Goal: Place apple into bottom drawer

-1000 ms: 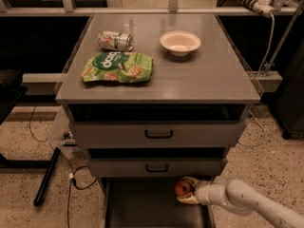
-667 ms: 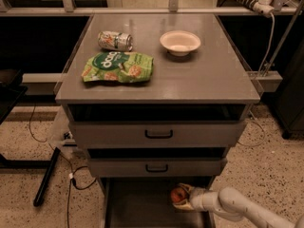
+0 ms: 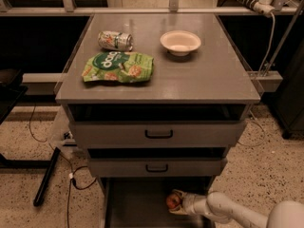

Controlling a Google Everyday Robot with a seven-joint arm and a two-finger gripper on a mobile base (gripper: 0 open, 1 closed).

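**One apple held by the gripper inside the open bottom drawer**

One gripper [image 3: 175, 203] is at work here, low in the camera view, and its two fingers are closed around the apple [image 3: 172, 201]. The red and yellowish fruit sits at the gripper's tip. The white arm [image 3: 223, 210] reaches in from the lower right, behind the gripper.

The bottom drawer [image 3: 135, 203] is pulled out. Its grey floor spreads under the gripper and to its left, so the apple is within the right part of the drawer. Whether the apple touches the floor, I cannot tell.

Directly above the gripper are the two drawers with black handles [image 3: 158, 134], both pushed in. Far above it, on the cabinet top [image 3: 213, 75], stands a white bowl [image 3: 180, 42]. Up and to the left of the gripper lie a green snack bag [image 3: 118, 66] and a can [image 3: 115, 40] on its side, near each other.
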